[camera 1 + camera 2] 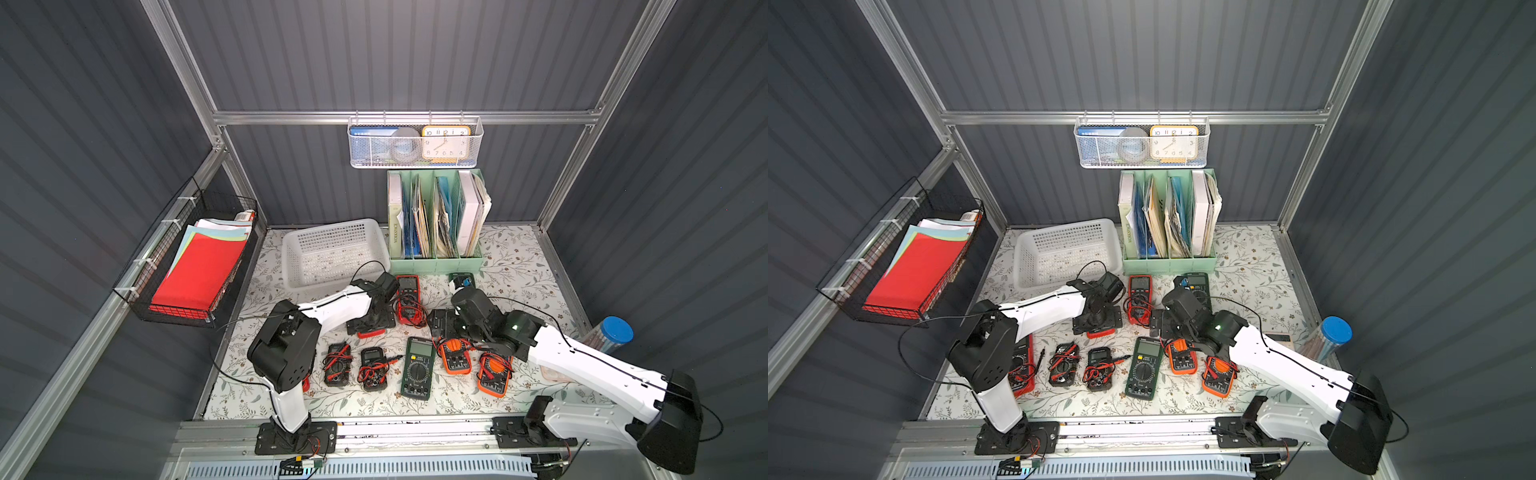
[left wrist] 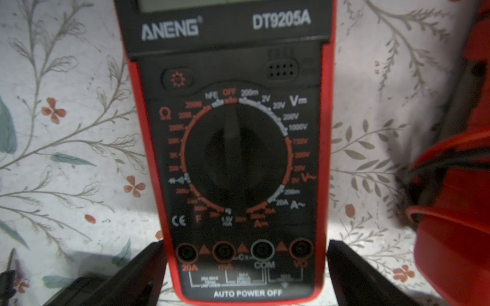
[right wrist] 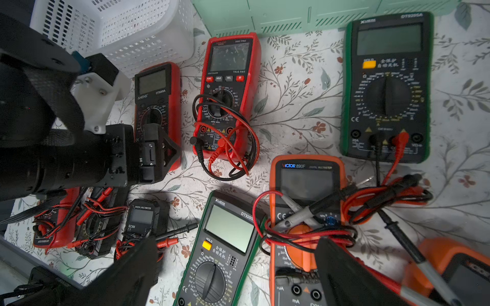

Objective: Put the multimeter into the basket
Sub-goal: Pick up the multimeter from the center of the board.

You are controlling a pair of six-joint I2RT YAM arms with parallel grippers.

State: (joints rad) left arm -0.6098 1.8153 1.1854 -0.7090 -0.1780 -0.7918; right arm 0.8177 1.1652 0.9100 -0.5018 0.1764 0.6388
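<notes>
Black fingers (image 2: 138, 270) of the left gripper (image 2: 245, 245) fill the near edge of the left wrist view. They are spread wide apart, with the red-cased, black-faced ANENG multimeter (image 2: 233, 148) lying flat between them. They stand just outside its two long edges at the socket end; whether either pad touches the case cannot be told. The meter's long axis runs straight away from the wrist, so the jaws cross its narrow width, which looks like the right way to close on it. It rests on the floral-patterned desk (image 1: 507, 257), not yet lifted.

In both top views the left arm (image 1: 332, 307) bends down over this meter. The low white perforated plastic basket (image 1: 293, 266) sits near, beyond the meter's display end toward the back left corner, with nothing showing in it. That arm is plainly the nearer to both.

A second red multimeter wrapped in red and black leads (image 3: 228, 98) lies just beside and parallel, so the finger on that side has little room.

The right gripper (image 3: 234, 242) hangs with jaws apart above a green-cased multimeter (image 3: 225, 251) and an orange one (image 3: 305, 185), holding nothing.
</notes>
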